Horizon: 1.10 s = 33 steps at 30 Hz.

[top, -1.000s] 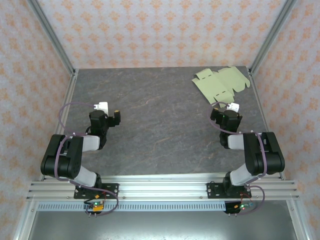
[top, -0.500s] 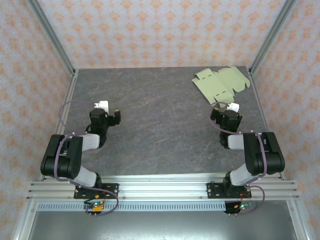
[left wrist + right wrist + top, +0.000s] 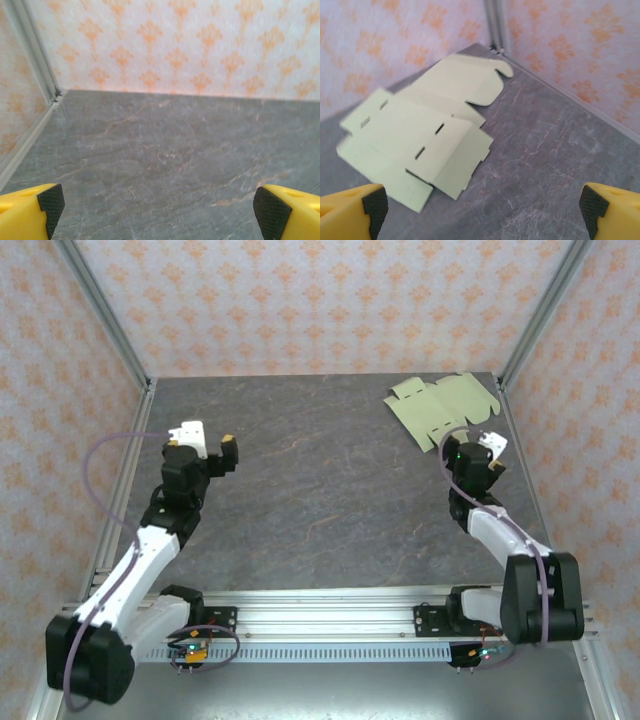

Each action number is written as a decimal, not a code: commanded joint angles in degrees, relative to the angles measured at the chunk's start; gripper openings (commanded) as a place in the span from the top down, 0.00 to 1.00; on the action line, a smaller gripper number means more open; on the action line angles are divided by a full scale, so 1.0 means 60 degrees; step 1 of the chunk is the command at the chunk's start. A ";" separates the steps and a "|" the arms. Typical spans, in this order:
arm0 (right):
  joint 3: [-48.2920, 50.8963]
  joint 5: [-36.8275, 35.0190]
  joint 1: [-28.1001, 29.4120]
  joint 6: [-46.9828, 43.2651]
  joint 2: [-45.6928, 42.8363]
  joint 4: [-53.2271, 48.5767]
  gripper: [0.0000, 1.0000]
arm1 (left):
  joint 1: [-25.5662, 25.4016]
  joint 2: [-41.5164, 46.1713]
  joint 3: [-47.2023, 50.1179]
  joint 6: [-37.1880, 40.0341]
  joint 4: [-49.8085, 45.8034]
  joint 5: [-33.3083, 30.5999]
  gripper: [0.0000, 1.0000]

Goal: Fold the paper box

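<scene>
Paper box [image 3: 443,408] is a flat unfolded pale-green sheet lying on the tabletop [image 3: 320,490] at the far right corner, with flaps spread and one rounded tab pointing toward the corner post. Right gripper [image 3: 478,447] sits just near-side of the sheet, by the right edge, jaws spread wide with nothing between them. In the right wrist view the paper box [image 3: 420,140] lies ahead of the right gripper [image 3: 482,207], mostly left of centre. Its nearest flap comes close to the left pad, there's bare tabletop in front of the right pad, and slots show in the card. From the top view the fingertips might just overlap the sheet's near edge, hard to tell; the wrist view suggests a gap. Left gripper [image 3: 208,443] is over the left part of the tabletop, well apart from the sheet. In the left wrist view the left gripper [image 3: 160,207] is wide open and empty over bare tabletop, facing the far wall.
</scene>
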State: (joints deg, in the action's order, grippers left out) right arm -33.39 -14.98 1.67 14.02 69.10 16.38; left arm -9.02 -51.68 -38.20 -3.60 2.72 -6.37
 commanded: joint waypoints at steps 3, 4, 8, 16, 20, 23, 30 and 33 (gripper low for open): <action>-0.1797 -0.0844 -0.0077 0.3297 0.0066 -0.4810 0.01 | -0.0002 0.0844 -0.0904 -0.0531 -0.2496 -0.1020 0.00; -0.2303 -0.0641 -0.0098 0.3197 0.0405 -0.5450 0.01 | -0.0002 0.0803 -0.0828 -0.0943 -0.2337 -0.1588 0.00; -0.4542 -0.0008 -0.0095 0.2738 0.1993 -0.7852 0.01 | 0.0060 -0.0061 -0.1258 -0.1391 -0.2631 -0.2278 0.00; -0.6166 0.0743 0.0100 -0.0249 0.4266 -0.7275 0.01 | 0.0053 -0.2243 -0.2453 -0.0636 -0.3238 -0.0235 0.00; -0.7231 0.0445 0.0517 -0.1546 0.5319 -0.7424 0.02 | 0.0060 -0.2425 -0.2287 -0.0422 -0.2937 0.0124 0.00; -0.8087 -0.0250 0.1099 -0.2683 0.6200 -0.7675 0.02 | 0.0056 -0.2295 -0.1968 -0.0529 -0.2690 0.0074 0.00; -0.9128 -0.2062 0.1527 -0.4517 0.7524 -0.7914 0.02 | 0.0060 -0.2181 -0.1686 -0.0448 -0.2656 -0.0330 0.00; -0.9009 -0.2289 0.1523 -0.5134 0.7516 -0.7866 0.03 | 0.0057 -0.2227 -0.1733 -0.0375 -0.2673 -0.0457 0.00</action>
State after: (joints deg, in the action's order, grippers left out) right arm -86.74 -22.63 11.46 -10.17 114.19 -28.53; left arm -8.88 -66.04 -48.93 -7.40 -14.04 -6.92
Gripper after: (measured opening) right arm 0.977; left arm 0.996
